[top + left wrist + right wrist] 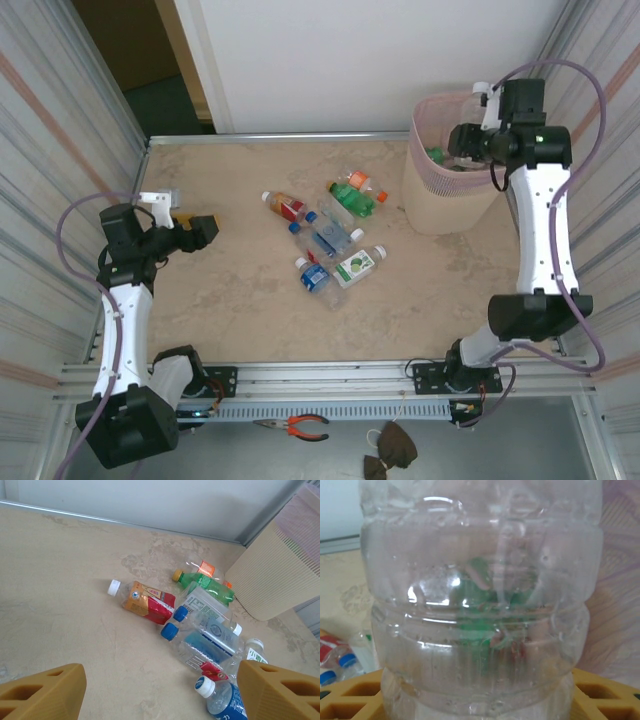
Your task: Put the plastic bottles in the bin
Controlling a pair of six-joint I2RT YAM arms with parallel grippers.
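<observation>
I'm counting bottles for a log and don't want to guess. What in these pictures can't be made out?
Top view: the inside of the bin is mostly hidden by the right arm; its bottles can't be counted.
Right wrist view: the held clear bottle blurs the green shape behind it.
Left wrist view: the blue-labelled bottle is cut off by the bottom edge.

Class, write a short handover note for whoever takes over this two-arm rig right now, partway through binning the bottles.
Left end effector: open, empty, hovering over the left side of the table.
Right end effector: shut on a clear bottle, above the bin.
Done: at least one green bottle lies in the bin.
Left: release the clear bottle, then bin the loose bottles clustered mid-table.
</observation>
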